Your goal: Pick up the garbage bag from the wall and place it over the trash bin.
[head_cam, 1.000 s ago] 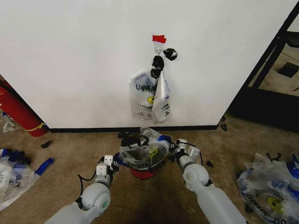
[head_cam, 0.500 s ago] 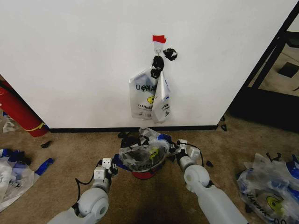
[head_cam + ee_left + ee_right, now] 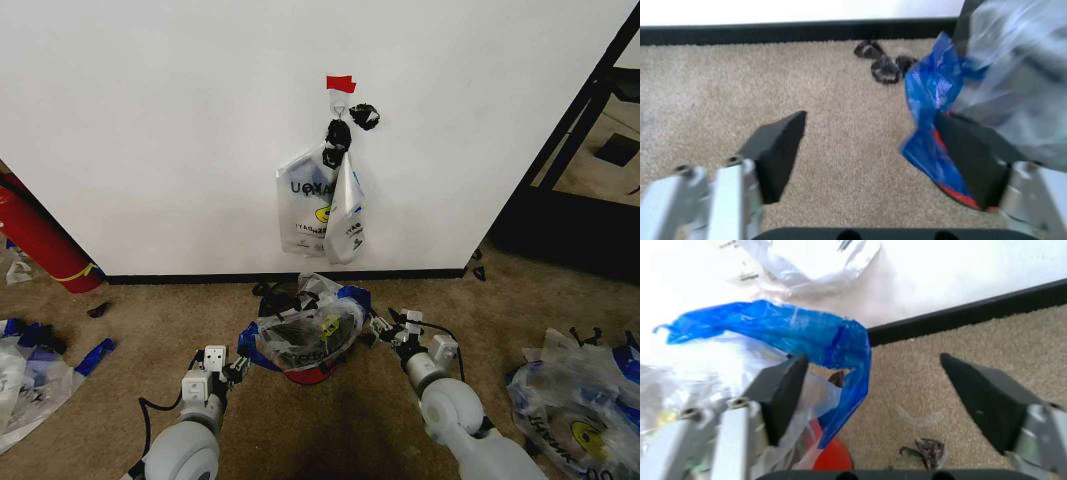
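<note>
Bag (image 3: 300,335) draped over bin (image 3: 306,374), both grippers off it.

Bin sits on carpet just in front of wall (image 3: 180,130); red bottom band shows under the plastic. Bag's blue handles stick out on both sides, yellow logo faces up. L gripper (image 3: 236,370) low, just left of bin, fingers spread wide w/ nothing between; in wrist view one pad (image 3: 973,162) is touching the blue handle (image 3: 930,110), the other stands clear over carpet. R gripper (image 3: 383,327) just right of bin, fingers also apart, empty; blue handle (image 3: 807,337) hangs by one pad (image 3: 783,390). More printed bags (image 3: 322,205) hang from hook (image 3: 340,100) under red tape (image 3: 340,82), w/ black lumps (image 3: 340,135) at their tops.
</note>
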Controlling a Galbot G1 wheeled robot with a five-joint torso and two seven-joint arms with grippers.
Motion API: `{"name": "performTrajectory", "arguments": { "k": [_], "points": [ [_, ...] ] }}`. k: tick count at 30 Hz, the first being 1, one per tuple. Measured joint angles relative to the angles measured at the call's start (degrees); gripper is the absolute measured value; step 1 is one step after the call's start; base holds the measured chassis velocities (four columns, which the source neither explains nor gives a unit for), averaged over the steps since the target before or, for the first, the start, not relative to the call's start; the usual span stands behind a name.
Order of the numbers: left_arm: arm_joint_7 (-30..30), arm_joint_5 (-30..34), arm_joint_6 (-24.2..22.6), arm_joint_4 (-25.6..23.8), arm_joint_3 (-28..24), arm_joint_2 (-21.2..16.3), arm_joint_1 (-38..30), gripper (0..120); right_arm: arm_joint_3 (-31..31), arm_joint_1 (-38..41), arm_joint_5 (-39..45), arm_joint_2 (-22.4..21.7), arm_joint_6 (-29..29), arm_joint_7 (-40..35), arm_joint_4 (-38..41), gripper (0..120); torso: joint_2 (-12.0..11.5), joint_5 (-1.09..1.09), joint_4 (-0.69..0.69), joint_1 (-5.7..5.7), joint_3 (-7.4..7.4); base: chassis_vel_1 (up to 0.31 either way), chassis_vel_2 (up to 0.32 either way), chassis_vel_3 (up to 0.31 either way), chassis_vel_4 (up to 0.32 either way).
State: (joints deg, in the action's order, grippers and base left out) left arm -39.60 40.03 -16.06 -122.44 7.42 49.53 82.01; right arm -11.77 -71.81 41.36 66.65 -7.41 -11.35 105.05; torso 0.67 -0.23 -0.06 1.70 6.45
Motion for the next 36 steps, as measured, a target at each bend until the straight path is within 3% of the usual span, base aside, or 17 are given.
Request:
{"name": "performTrajectory", "arguments": {
  "k": [2,7,14,19,24,28,36],
  "points": [
    [-0.4,-0.3,-0.1,-2.7,1.9,-0.1,2.3,92,-0.8,-1.9,-0.3,-0.1,1.2,0.0,2.2,88,0.0,0.00,0.00,0.00,0.00,0.000,0.000,0.000,0.000],
    [-0.6,-0.4,-0.2,-6.8,4.3,-0.5,5.4,100,-2.8,-5.2,-3.4,-0.4,5.7,0.9,4.8,99,0.0,0.00,0.01,0.00,0.00,0.000,0.000,0.000,0.000],
    [-0.1,1.0,-0.4,-12.4,6.3,-2.5,8.3,100,-7.2,-9.0,-6.5,0.1,9.5,2.1,8.0,100,0.0,0.00,-0.01,0.00,0.00,0.000,0.000,0.000,0.000],
    [-0.2,8.7,-4.8,-18.7,9.4,-5.1,11.0,100,-10.2,-11.4,-6.4,0.6,9.9,2.1,10.2,100,0.0,0.00,0.00,0.00,0.00,0.000,0.000,0.000,0.000],
    [-0.7,13.4,-9.9,-20.8,10.5,-6.7,12.1,100,-10.3,-12.0,-6.6,1.0,9.9,2.1,10.8,100,0.0,0.00,0.00,0.00,0.00,0.000,0.000,0.000,0.000],
    [-0.1,16.1,-10.7,-20.7,11.1,-7.3,11.8,100,-10.0,-12.3,-6.9,1.2,9.9,2.1,10.9,100,0.0,-0.01,0.00,0.00,0.01,0.000,0.000,0.000,0.000],
    [0.0,23.5,-3.2,-17.2,15.9,-5.5,7.3,100,-10.5,-13.2,-7.0,1.1,10.6,2.4,10.7,100,0.0,-0.01,-0.01,0.01,0.01,0.000,0.000,0.000,0.000]
  ]
}}
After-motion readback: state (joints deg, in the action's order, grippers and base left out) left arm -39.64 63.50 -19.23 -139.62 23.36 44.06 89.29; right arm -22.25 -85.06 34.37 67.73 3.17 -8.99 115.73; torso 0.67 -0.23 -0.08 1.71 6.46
